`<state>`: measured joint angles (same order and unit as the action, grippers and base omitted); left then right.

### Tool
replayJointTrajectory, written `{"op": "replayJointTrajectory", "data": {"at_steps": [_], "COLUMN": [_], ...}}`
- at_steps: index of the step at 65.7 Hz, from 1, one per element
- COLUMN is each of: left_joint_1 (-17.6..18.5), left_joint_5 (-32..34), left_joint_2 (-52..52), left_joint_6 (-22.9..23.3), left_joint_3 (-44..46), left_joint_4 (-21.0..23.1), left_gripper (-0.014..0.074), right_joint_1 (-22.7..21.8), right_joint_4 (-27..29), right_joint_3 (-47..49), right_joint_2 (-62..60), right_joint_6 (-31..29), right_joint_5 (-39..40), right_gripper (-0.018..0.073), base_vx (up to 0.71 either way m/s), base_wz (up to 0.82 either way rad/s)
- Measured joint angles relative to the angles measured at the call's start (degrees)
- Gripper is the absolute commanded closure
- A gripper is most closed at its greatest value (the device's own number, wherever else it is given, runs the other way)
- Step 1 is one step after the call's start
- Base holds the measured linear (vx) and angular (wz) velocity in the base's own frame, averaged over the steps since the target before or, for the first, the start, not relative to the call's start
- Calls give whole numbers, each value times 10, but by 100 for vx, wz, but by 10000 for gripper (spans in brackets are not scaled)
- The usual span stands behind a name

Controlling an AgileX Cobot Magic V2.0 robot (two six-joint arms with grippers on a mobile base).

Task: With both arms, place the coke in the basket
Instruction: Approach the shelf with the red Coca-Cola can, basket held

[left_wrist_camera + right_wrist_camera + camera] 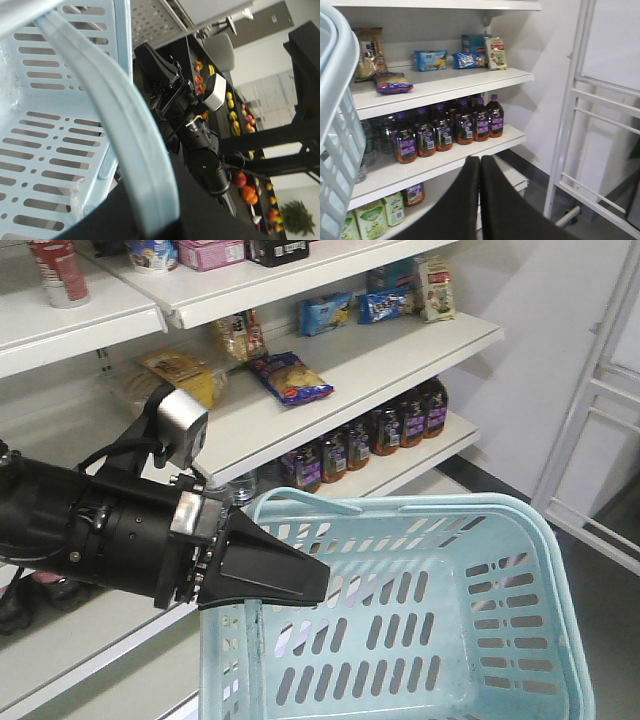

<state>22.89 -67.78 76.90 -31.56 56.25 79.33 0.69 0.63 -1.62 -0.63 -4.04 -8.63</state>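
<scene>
The light blue basket (420,620) hangs in front of the shelves, and nothing shows inside it. Its handle (125,125) runs through my left gripper (156,224), which is shut on it; that gripper is in the front view, its black wedge lying over the basket's left rim. My right gripper (322,585) is shut and empty, out of the front view. In the right wrist view its tips (480,162) point at the bottle shelf, with the basket wall (340,120) to its left. The coke (58,270), a red can, stands on the top shelf at far left, well apart from both grippers.
White shelves (380,350) hold snack bags (290,378) and dark bottles with purple labels (445,130). A white metal frame (590,110) stands to the right. From the left wrist I see the right arm (200,145) beside a fruit display (245,190).
</scene>
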Motion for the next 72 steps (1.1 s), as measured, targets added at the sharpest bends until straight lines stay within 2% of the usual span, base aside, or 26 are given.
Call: {"op": "replayJointTrajectory", "data": {"at_steps": [72], "left_joint_1": [0], "left_joint_5": [0], "left_joint_2": [0], "left_joint_6": [0], "left_joint_3": [0], "left_joint_4": [0], "left_gripper": [603], "right_joint_1": [0], "right_joint_4": [0], "right_joint_3": [0], "right_joint_2": [0], "right_joint_6": [0], "right_joint_5": [0], "right_gripper": [569], "base_vx": [7], "base_wz": [37]}}
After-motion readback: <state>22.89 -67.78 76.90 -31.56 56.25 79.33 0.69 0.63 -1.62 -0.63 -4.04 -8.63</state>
